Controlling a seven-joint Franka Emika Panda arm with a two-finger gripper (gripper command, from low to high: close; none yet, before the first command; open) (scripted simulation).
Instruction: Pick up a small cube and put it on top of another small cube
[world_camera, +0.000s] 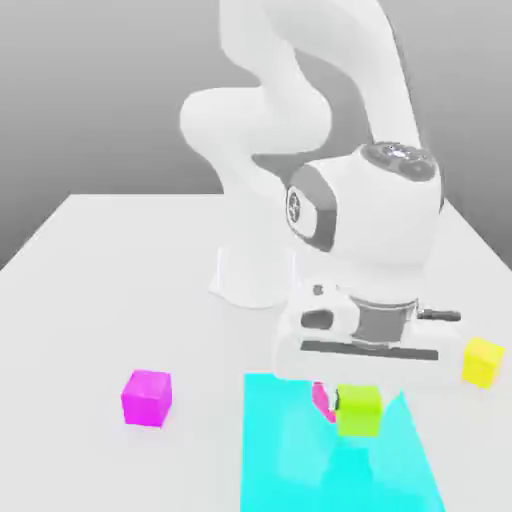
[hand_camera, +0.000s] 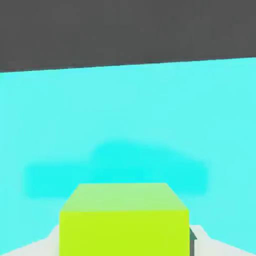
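Observation:
The small lime-green cube (world_camera: 358, 411) sits directly under the hand, above the cyan mat (world_camera: 290, 450). My gripper (world_camera: 358, 398) is shut on it. In the hand view the lime-green cube (hand_camera: 125, 220) shows between the pale fingers (hand_camera: 202, 242), with the gripper (hand_camera: 125, 235) closed on its sides and a soft shadow on the cyan mat (hand_camera: 125, 110) beyond it. A sliver of the hot-pink cube (world_camera: 322, 399) peeks out just to the exterior view's left of the green one; the rest of it is hidden.
A purplish magenta cube (world_camera: 147, 397) rests on the white table (world_camera: 110, 280) at the exterior view's left. A yellow cube (world_camera: 483, 361) lies at the exterior view's right, close to the hand. The arm's base (world_camera: 250, 275) stands behind.

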